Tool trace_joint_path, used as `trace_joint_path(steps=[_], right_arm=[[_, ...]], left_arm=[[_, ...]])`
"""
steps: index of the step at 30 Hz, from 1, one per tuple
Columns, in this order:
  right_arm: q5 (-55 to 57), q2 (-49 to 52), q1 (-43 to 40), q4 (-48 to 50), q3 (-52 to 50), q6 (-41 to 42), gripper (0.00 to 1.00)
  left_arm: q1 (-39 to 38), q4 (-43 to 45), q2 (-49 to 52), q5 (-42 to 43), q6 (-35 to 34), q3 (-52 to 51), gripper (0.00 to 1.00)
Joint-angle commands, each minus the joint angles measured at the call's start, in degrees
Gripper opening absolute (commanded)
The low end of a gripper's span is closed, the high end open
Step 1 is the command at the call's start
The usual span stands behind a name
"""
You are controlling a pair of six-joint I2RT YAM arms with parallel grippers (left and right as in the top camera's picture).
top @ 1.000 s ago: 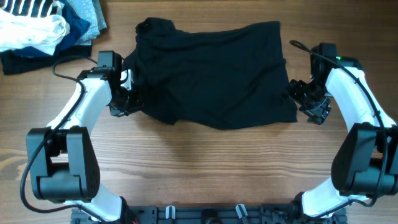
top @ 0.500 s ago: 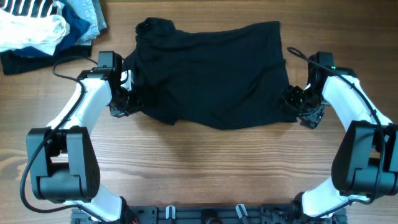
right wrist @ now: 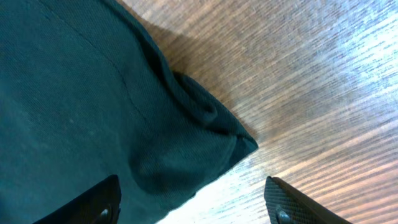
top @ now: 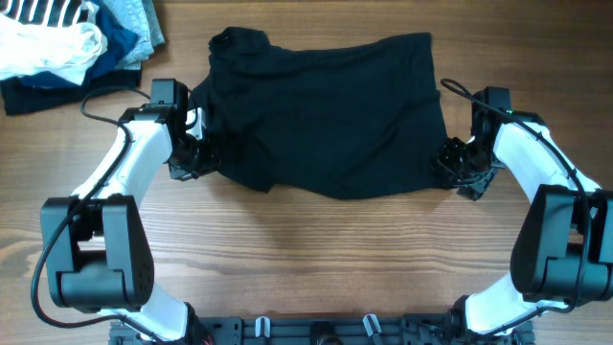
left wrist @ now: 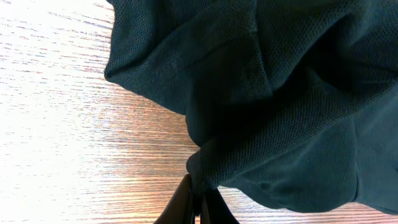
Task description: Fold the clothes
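1. Your light-brown wooden worktop (top: 306,259) fills every view, its grain running left to right. The room beyond it cannot be seen.
2. The large plain black garment of soft thin fabric (top: 326,115) lies spread and rumpled across the middle of the worktop, nearer its far edge than its near one.
3. A heap of white, striped, light-blue and navy garments (top: 67,43) sits in the far left corner, apart from the black one.
4. Your left arm (top: 134,163) rises from the near edge and bends inward to the garment's left edge. There the left gripper (left wrist: 196,202) has its jaws pinched tight on a fold of the black fabric.
5. Your right arm (top: 536,153) bends inward to the garment's near right corner. The right gripper (right wrist: 193,202) stands wide apart, one finger over the fabric and the other over bare wood, with the corner lying loose between them.
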Motion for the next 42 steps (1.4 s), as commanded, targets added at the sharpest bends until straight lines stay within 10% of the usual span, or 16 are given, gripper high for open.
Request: trace_joint_path(steps=[1, 13, 23, 42], right_arm=[[1.2, 1.2, 0.2, 0.2, -0.6, 0.9, 0.74], [0.3, 7.0, 0.2, 0.1, -0.6, 1.0, 0.72], [0.4, 7.4, 0.2, 0.6, -0.6, 5.4, 0.04], [7.0, -5.7, 0.1, -6.8, -0.5, 11.8, 0.04]], left_arm=[[0.2, -0.1, 0.3, -0.6, -0.7, -0.3, 0.04], [0.2, -0.2, 0.3, -0.6, -0.7, -0.3, 0.04], [0.2, -0.4, -0.3, 0.1, -0.8, -0.3, 0.04], [0.2, -15.6, -17.0, 1.4, -1.7, -0.3, 0.04]])
